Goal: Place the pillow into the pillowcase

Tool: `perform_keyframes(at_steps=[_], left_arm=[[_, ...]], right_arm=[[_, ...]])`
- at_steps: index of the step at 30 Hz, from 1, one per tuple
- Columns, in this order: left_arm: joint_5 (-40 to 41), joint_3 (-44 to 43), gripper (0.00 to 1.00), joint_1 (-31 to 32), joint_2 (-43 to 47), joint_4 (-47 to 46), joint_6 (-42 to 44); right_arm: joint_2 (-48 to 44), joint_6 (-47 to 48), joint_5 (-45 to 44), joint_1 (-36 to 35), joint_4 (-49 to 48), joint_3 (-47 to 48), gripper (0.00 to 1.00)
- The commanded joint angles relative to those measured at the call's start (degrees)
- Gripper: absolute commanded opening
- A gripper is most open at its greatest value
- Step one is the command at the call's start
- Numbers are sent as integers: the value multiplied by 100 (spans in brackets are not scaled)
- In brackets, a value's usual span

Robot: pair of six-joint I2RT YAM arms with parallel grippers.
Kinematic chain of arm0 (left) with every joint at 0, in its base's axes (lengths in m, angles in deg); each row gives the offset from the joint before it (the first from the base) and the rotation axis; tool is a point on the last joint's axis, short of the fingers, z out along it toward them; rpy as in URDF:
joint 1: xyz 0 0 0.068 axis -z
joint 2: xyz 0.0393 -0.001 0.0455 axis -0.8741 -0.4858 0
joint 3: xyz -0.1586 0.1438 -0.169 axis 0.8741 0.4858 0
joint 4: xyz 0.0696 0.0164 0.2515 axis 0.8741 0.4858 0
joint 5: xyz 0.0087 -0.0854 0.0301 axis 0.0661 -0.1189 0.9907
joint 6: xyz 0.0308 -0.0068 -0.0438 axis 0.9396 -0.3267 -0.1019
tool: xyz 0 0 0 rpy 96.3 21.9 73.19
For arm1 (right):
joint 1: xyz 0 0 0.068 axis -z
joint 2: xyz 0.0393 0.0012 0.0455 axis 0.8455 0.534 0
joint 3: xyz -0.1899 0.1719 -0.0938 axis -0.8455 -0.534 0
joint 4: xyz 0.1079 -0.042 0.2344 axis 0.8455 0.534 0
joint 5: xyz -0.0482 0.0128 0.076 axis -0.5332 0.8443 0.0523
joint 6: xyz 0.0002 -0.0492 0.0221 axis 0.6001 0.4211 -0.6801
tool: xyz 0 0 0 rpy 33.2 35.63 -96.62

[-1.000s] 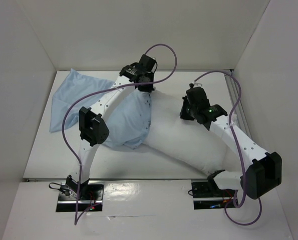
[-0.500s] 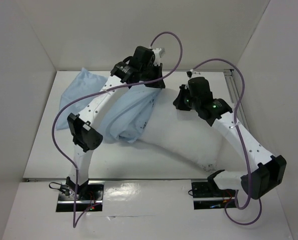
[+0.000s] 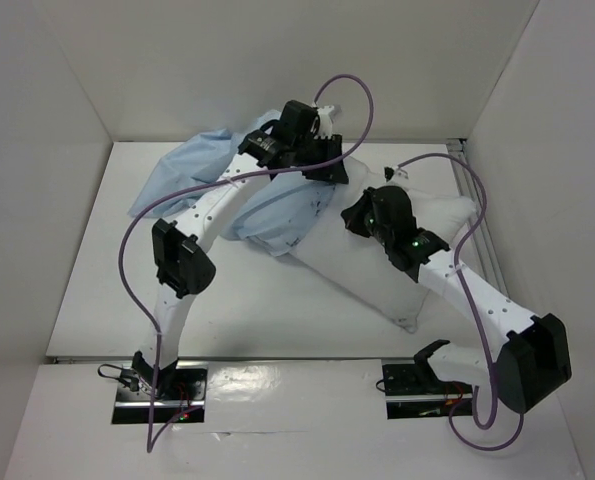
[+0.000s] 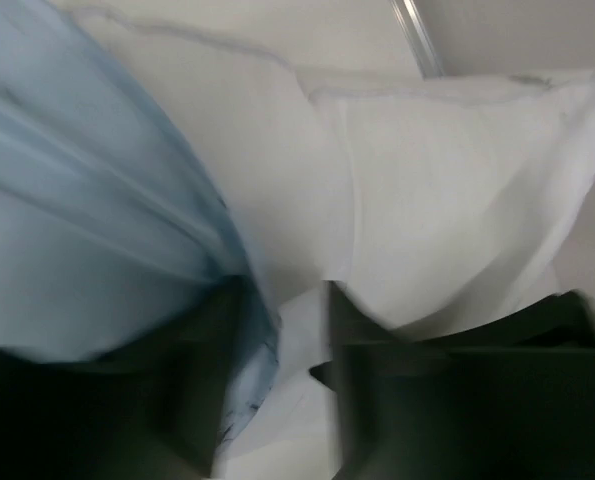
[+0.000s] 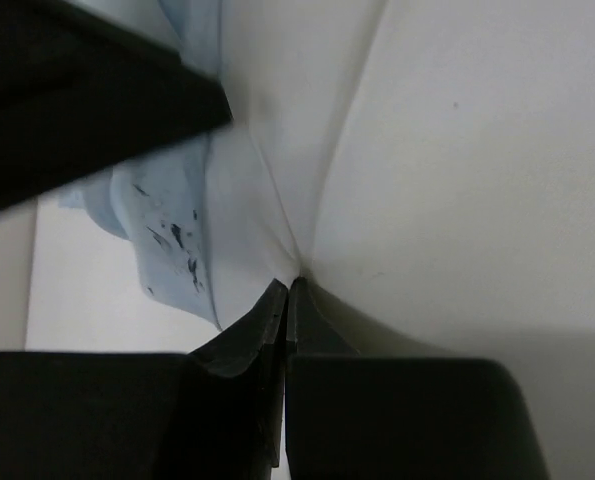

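Note:
The white pillow (image 3: 362, 280) lies slanted across the table's right half, its far end near the right wall. The light blue pillowcase (image 3: 197, 170) is bunched at the back left and drawn up over the pillow's left end. My left gripper (image 3: 327, 172) hovers at that overlap. In the left wrist view its jaws stand apart (image 4: 282, 370), with the pillowcase (image 4: 97, 220) edge against the left finger and the pillow (image 4: 457, 200) on the right. My right gripper (image 3: 355, 218) is shut (image 5: 289, 285), pinching white pillow (image 5: 457, 180) fabric whose creases run to its tips. The speckled pillowcase (image 5: 172, 230) hangs just to its left.
White walls enclose the table (image 3: 87, 300) on three sides. A metal rail (image 3: 469, 190) runs along the right wall by the pillow's far end. Purple cables (image 3: 357, 90) loop above both arms. The arm bases (image 3: 157, 385) sit at the near edge.
My left gripper moved right, dragging the pillowcase over the pillow's end, shut, then parted again. My right gripper closed on the pillow and shifted left; the pillow swung toward the right wall.

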Motion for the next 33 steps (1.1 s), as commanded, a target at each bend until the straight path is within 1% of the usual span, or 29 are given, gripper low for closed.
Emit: perform_keyframes(at_steps=[1,2,3,4,5,6,7,8,9,10,11,12,13,14,15,16,17,20,21,23,26,27,32,33], left_arm=[[-256,-116,66,46,424,-192,106],[-115,-115,76,46,538,26,185],[260,-115,83,46,687,124,343],[482,-115,91,46,1028,238,396],[710,-54,93,46,1223,395,397],[1165,33,93,46,1468,632,458],[1448,556,93,46,1749,634,406],[1755,927,87,46,2065,634,310],[2237,1348,78,46,2712,634,135],[2433,2231,71,46,3032,408,81],[2644,2693,66,46,3322,267,20],[2837,3158,64,46,3856,91,19],[3092,3998,64,116,4061,-250,-33],[3198,4381,64,186,4229,-401,-34],[3269,4715,72,187,4448,-533,-86],[3339,5014,77,248,4450,-656,-86],[3410,5461,79,249,4450,-745,-156],[3550,5903,84,380,4241,-991,-227],[3551,5957,84,441,4152,-1148,-227],[3998,6036,84,687,3933,-1263,-227],[4542,6151,86,890,3739,-1579,-61],[4614,6151,86,890,3608,-1659,-60],[4851,6151,86,943,3150,-2186,563],[4922,5995,86,943,3036,-2239,712]], right_arm=[[225,-59,191,223,-473,440,0],[330,73,253,284,-271,669,8],[497,431,392,337,-60,907,22],[550,617,394,338,386,1361,39],[551,793,394,338,582,1549,76],[551,1082,394,338,784,1733,86],[603,1216,333,338,1204,1909,91],[604,1330,245,338,1408,2216,94],[604,1497,88,338,1575,2323,100],[604,1559,-18,398,1916,2428,100],[604,1621,-115,399,2059,2621,100],[551,1673,-290,399,2191,2701,100],[490,1674,-344,399,2384,2754,100],[489,1735,-344,399,2464,2816,100],[437,1736,-475,399,2552,2816,100],[385,1736,-476,451,2648,2868,100],[384,1796,-529,452,2806,2869,100],[209,1797,-704,452,3114,2721,100],[208,1797,-705,452,3185,2598,100],[33,1745,-705,452,3378,2474,100],[-38,1744,-705,504,3659,2298,100],[-90,1675,-705,505,3738,2237,100],[-196,1674,-591,636,3871,2113,100],[-248,1674,-521,689,3932,2061,100]])
